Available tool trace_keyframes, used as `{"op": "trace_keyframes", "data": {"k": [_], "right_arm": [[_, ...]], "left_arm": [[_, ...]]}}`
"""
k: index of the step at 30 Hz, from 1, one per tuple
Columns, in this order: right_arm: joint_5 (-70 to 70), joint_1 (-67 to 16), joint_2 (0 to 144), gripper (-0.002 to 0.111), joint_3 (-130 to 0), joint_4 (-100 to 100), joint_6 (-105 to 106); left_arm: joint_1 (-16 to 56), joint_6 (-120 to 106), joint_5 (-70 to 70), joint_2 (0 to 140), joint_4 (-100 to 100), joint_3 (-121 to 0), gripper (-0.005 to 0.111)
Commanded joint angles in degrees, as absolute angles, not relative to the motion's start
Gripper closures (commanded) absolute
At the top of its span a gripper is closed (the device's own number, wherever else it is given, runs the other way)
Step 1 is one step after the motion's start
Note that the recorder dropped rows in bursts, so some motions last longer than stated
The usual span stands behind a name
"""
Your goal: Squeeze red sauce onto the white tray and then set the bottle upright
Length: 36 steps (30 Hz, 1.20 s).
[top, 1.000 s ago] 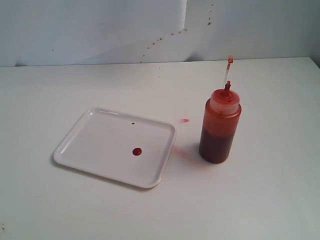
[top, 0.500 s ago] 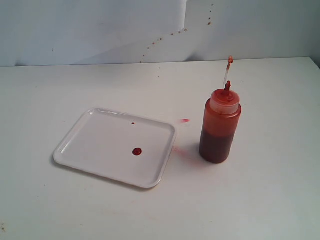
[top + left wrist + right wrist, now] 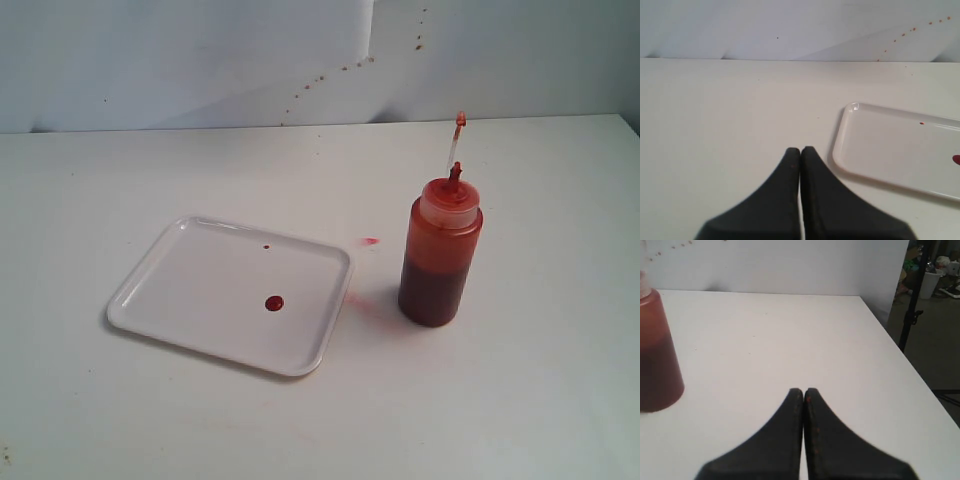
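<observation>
The bottle (image 3: pixel 440 250) stands upright on the table right of the white tray (image 3: pixel 180 285), its tethered tip cap sticking up. A round blob of red sauce (image 3: pixel 274 303) lies on the tray, with a tiny droplet (image 3: pixel 266 247) farther back. Neither arm shows in the exterior view. My left gripper (image 3: pixel 800 150) is shut and empty, off the tray's (image 3: pixel 880 145) corner. My right gripper (image 3: pixel 803 391) is shut and empty, apart from the bottle (image 3: pixel 655 350).
A faint pink smear (image 3: pixel 370 241) marks the table between tray and bottle. Small red spots (image 3: pixel 330 75) dot the back wall. In the right wrist view the table edge (image 3: pixel 890 340) drops off to a floor with a dark stand (image 3: pixel 915 300).
</observation>
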<state>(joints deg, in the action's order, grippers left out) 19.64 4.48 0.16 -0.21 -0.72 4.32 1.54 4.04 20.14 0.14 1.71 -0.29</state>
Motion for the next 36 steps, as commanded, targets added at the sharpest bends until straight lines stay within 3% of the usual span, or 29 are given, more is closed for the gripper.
{"op": "trace_keyframes", "data": {"k": [1,7,36], "right_arm": [[19.73,0.28,0.0,0.108,0.0,-0.48,4.45],[19.73,-3.37,0.0,0.108,0.0,-0.59,4.45],[19.6,-0.03,0.0,0.108,0.0,-0.46,4.32]], "left_arm": [[1.53,4.28,19.88,0.0,1.39,0.0,0.105],[1.53,4.28,19.88,0.0,1.39,0.0,0.105],[1.53,4.28,19.88,0.0,1.39,0.0,0.105]]}}
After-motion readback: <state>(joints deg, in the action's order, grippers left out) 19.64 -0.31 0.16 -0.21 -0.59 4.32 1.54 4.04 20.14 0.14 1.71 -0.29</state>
